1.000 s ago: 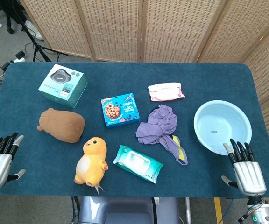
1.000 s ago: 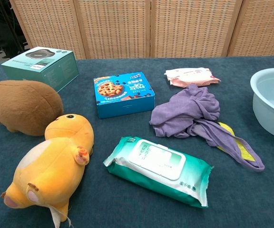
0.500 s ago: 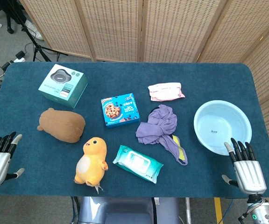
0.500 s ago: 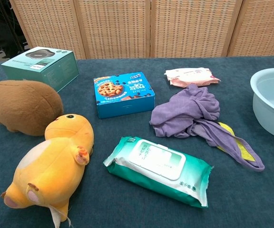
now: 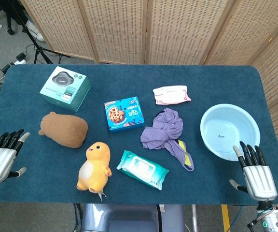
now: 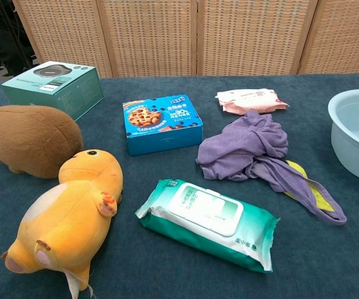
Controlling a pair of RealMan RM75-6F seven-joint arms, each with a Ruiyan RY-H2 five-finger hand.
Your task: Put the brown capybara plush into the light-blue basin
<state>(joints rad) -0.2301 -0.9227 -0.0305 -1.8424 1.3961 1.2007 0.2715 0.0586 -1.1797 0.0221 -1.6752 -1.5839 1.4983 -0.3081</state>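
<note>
Brown capybara plush [image 5: 63,129] lies at worktop's left, long axis 10-to-4 o'clock, at 2 o'clock from the nearer left hand [image 5: 0,159] (fingers spread, empty). Right hand [image 5: 257,174], likewise empty, sits beside the light-blue basin [image 5: 230,131].

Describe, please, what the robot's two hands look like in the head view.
Both the left hand and right hand have ribbed silver-grey backs with dark, nearly black fingers tipped in pale grey. Below the right hand's wrist sits a small teal ring marking. Cables show at the right hand's wrist.
</note>
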